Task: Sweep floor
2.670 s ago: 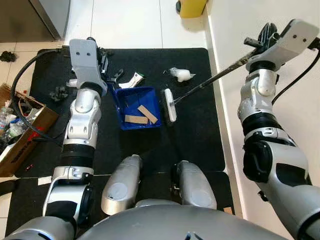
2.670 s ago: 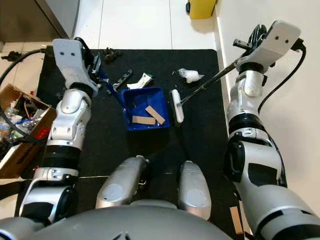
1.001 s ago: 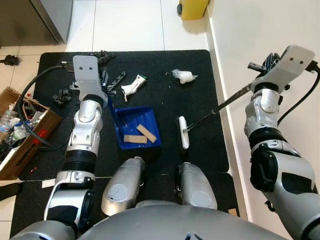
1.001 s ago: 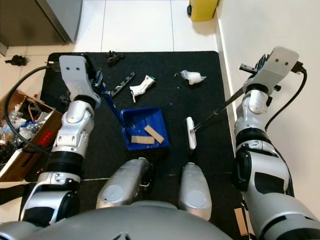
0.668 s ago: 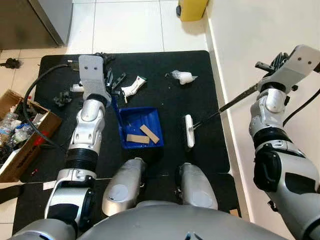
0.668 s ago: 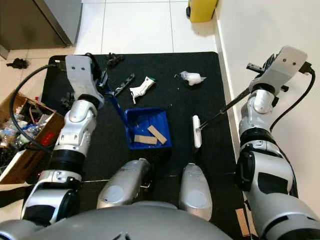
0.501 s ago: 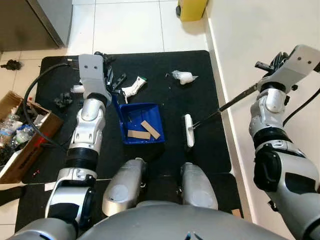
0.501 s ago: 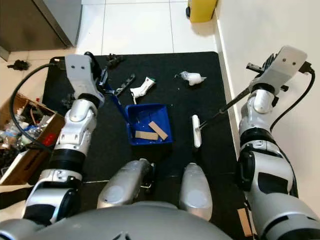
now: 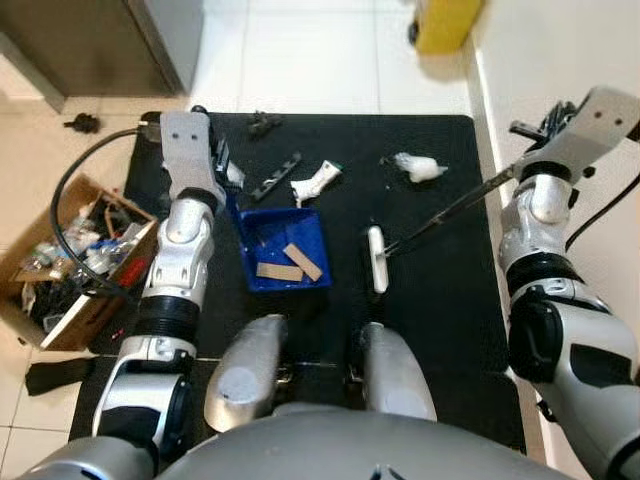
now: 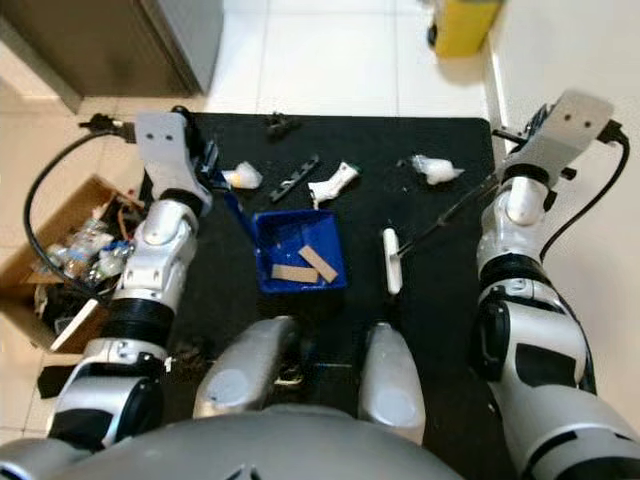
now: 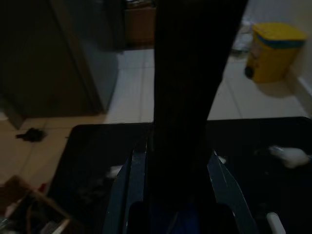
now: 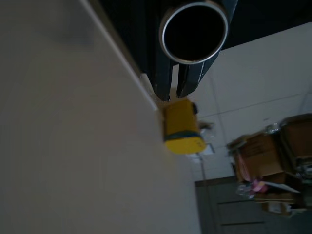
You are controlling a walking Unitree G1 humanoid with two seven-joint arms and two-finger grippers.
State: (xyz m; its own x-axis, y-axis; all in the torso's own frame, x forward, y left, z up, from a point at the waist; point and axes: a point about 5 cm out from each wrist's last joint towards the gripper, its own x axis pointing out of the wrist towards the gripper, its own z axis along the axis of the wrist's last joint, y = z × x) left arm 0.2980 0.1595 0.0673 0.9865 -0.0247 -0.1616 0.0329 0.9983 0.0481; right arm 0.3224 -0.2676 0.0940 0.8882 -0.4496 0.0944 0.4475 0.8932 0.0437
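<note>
A blue dustpan (image 9: 283,250) lies on the black mat (image 9: 445,300) in front of my knees, with two brown cardboard pieces (image 9: 290,265) in it. My left gripper (image 9: 220,168) is shut on the dustpan's dark handle (image 11: 187,97), which runs up between its fingers (image 11: 132,187). To the right of the pan, the broom's white head (image 9: 374,258) rests on the mat. The broom's dark stick (image 9: 450,208) slants up to my right gripper (image 9: 538,125), which is shut on it by the wall. The stick's open tube end (image 12: 194,31) faces the right wrist camera.
Litter lies beyond the pan: a white crumpled wad (image 9: 416,167), a white and green scrap (image 9: 318,181), a black strip (image 9: 276,176), a small white wad (image 10: 242,176). An open cardboard box of clutter (image 9: 70,260) stands left. Wall on the right, yellow bin (image 9: 447,20) far ahead.
The whole picture has shifted right as the camera moved left, bringing more of the box into view. Dustpan and broom keep their place before me, so they now sit further left of the litter.
</note>
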